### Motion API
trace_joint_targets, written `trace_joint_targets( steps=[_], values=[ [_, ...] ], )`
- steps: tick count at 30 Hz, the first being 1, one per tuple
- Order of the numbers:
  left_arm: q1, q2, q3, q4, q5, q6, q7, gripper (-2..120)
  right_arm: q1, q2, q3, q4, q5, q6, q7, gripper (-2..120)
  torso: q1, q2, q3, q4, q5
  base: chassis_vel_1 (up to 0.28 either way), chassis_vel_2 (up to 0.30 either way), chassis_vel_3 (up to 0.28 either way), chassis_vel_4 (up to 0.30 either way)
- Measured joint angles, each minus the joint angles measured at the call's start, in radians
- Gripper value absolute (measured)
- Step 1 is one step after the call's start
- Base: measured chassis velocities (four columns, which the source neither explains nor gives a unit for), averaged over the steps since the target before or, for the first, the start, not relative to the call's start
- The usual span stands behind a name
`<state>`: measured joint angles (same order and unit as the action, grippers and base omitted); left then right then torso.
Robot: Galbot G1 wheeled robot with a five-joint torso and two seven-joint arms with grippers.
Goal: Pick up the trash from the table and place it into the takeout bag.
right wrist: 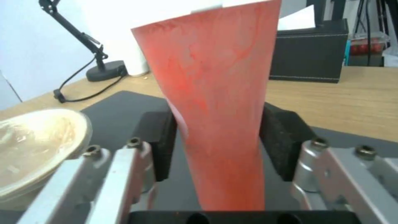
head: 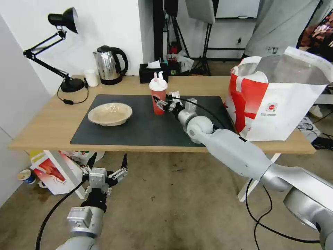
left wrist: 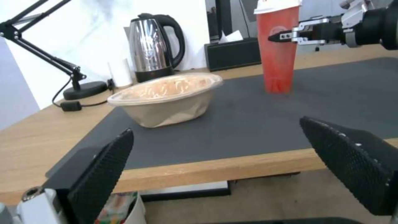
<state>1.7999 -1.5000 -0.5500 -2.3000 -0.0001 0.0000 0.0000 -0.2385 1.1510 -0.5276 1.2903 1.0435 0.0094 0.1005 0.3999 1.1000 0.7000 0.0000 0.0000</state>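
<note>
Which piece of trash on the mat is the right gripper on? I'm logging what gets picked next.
The red cup: the right gripper has its fingers shut on it. The tan bowl sits untouched, apart.

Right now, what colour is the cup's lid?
White, on the red cup; the head view shows it best.

Studio: light stands (head: 208,38), softbox (head: 200,9), bare concrete floor (head: 166,205).

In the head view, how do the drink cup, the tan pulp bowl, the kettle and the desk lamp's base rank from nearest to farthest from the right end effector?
1. Drink cup: between the right end effector's pads, mid-mat.
2. Tan pulp bowl: on the mat's left part.
3. Kettle: behind the mat, by the wall.
4. Desk lamp's base: at the table's back left corner.
</note>
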Motion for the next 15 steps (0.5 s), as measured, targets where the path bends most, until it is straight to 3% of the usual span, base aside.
trace_joint_targets(
  steps=[15],
  values=[
    [0.000, 0.000, 0.000, 0.000, 0.000, 0.000, 0.000, 100, -0.003, -0.041, -0.001, 0.040, 0.013, 0.003, -0.018, 13, 0.000, 0.000, 0.000, 0.0000, 0.0001, 0.000, 0.000, 0.000, 0.000]
  ],
)
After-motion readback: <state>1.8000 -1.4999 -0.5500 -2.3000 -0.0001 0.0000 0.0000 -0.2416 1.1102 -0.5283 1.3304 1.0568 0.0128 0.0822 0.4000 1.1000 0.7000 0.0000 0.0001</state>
